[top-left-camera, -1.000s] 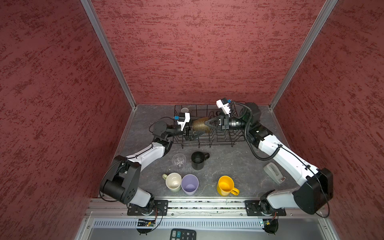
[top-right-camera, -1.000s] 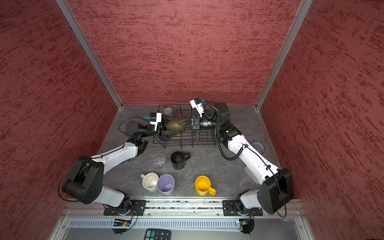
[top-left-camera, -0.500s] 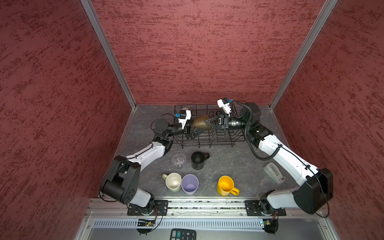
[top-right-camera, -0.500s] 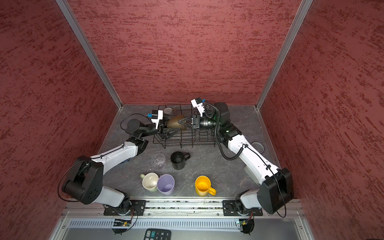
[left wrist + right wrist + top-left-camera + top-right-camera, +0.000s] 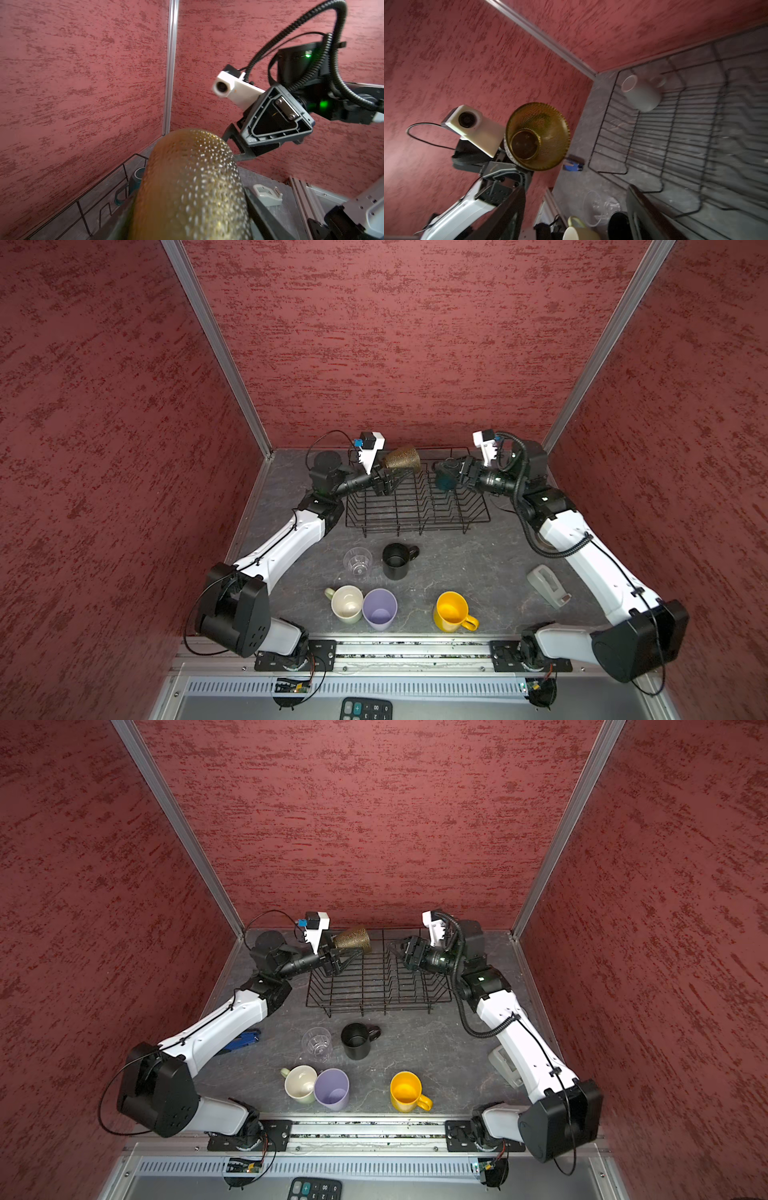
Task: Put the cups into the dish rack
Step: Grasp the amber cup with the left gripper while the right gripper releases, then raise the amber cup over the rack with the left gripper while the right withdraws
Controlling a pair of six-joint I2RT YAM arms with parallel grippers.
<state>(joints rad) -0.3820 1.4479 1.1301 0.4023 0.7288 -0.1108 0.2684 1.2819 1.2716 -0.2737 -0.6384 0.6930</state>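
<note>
Left jaws hold brown cup (image 5: 401,459) sideways on outstretched arm; right jaws gape.

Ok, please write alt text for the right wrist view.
An amber dimpled glass cup, mouth facing the viewer, is gripped by the left end effector. Nearby, a black wire dish rack holds a grey ceramic mug in one corner.

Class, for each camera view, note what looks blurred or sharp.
Left wrist view: the brown cup fills the foreground, soft and smeared. Right wrist view: the wires of the dish rack streak with motion blur; the cup's mouth looks fairly crisp. Both top views: sharp, evenly lit.
</note>
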